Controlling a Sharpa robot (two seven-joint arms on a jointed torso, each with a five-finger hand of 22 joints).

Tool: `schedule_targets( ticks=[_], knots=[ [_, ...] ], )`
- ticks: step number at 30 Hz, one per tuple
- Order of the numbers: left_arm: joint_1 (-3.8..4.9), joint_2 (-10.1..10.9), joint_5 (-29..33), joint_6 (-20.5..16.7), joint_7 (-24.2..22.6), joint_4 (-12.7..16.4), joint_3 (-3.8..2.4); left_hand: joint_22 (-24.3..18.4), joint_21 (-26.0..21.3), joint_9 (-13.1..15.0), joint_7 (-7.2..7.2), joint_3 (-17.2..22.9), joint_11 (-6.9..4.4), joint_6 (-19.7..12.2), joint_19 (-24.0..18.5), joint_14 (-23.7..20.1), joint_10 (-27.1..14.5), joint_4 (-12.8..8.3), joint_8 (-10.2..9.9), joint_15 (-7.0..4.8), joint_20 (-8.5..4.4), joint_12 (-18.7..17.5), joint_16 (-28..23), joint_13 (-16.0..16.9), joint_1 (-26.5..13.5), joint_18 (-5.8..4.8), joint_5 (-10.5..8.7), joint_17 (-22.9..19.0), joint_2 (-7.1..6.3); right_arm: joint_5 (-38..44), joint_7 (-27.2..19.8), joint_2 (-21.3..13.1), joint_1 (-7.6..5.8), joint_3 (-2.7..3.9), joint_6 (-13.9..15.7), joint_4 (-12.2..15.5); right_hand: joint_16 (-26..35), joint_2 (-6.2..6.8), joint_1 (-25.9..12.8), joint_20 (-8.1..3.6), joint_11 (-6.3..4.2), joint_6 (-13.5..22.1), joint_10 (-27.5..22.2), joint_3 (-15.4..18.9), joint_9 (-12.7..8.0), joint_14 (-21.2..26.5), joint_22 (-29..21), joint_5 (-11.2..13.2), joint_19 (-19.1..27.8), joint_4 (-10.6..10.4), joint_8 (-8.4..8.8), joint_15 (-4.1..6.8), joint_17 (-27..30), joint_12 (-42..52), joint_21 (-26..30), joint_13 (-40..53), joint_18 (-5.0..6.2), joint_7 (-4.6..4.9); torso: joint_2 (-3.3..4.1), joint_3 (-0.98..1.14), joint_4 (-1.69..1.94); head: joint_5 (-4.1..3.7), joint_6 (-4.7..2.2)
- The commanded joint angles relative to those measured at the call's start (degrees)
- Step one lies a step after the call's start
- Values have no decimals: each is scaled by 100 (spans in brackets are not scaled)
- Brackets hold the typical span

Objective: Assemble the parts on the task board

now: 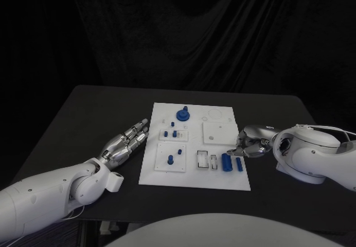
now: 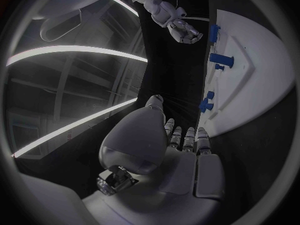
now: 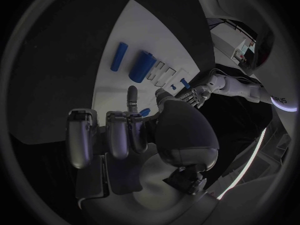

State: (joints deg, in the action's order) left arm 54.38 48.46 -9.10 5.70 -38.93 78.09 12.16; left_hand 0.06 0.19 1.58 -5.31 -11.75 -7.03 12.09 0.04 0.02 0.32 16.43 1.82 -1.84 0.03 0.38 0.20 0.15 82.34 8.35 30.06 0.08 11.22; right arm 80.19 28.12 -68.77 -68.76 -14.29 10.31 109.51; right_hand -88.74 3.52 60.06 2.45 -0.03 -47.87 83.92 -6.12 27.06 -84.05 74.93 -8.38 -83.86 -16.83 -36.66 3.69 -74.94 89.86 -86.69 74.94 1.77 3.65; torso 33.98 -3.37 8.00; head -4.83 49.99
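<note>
the white task board is seen mid-table. two loose blue cylinder parts lie at its five o'clock corner. the right hand, fingers curled on nothing, sits beside them. the left hand hovers tilted above the table, fingers straight, holding nothing.

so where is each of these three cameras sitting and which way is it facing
Head view: on the robot's head, looking down at the black table and white board; both arms reach in, left hand beside the board, right hand at its other edge.
Left wrist view: behind the left hand, facing along the board.
Right wrist view: behind the right hand, facing across the board.
Shared: both wrist views show the board's blue parts and the opposite hand.
</note>
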Motion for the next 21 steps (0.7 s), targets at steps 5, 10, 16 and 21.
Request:
schedule_targets(
  ticks=[5,10,16,21],
  knots=[
    [-7,-1,29,69,-613,27,-5,-6,-19,5,112,59,115,58,-4,-2,1,-61,-22,-35,93,-28,-20,-5,160,-116,108,-8,-9,537,592,62,152,1,-355,12,-34,43,-202,-36,-39,75,608,-82,58,-551,1391,30,-492,-11,-78,40,-1314,14,21,1506,-87,-4,-1,-1,12,-42,1],
    [-9,3,29,92,-599,22,-5,-6,-19,11,189,90,189,107,-4,-2,2,-87,-15,-10,113,-28,-20,-5,210,-122,139,-8,-14,556,588,134,255,1,-298,-45,-15,75,-423,-38,-43,84,608,-180,120,-542,1376,210,-473,-12,-134,46,-1275,14,58,1506,-77,-13,2,-2,5,-33,1],
    [-14,-5,29,140,-566,14,-5,-6,-19,15,253,146,253,142,-4,-2,3,-137,-11,32,141,-27,-20,-4,276,-135,175,-8,-10,562,497,224,335,1,-103,-113,-17,47,-566,-45,-62,27,608,-241,171,-544,1376,390,-470,-8,-197,56,-1281,14,52,1506,-76,-34,7,1,29,-57,1],
    [-18,-18,29,178,-530,-1,-5,-6,-19,17,286,186,286,160,-4,-2,8,-173,-9,68,163,-26,-20,-3,311,-148,198,-8,-8,564,437,297,357,1,-18,-150,-15,29,-658,-56,-80,-19,608,-254,213,-543,1373,527,-465,-8,-247,71,-1277,14,58,1506,-74,-55,10,1,3,-32,1]
  ],
)
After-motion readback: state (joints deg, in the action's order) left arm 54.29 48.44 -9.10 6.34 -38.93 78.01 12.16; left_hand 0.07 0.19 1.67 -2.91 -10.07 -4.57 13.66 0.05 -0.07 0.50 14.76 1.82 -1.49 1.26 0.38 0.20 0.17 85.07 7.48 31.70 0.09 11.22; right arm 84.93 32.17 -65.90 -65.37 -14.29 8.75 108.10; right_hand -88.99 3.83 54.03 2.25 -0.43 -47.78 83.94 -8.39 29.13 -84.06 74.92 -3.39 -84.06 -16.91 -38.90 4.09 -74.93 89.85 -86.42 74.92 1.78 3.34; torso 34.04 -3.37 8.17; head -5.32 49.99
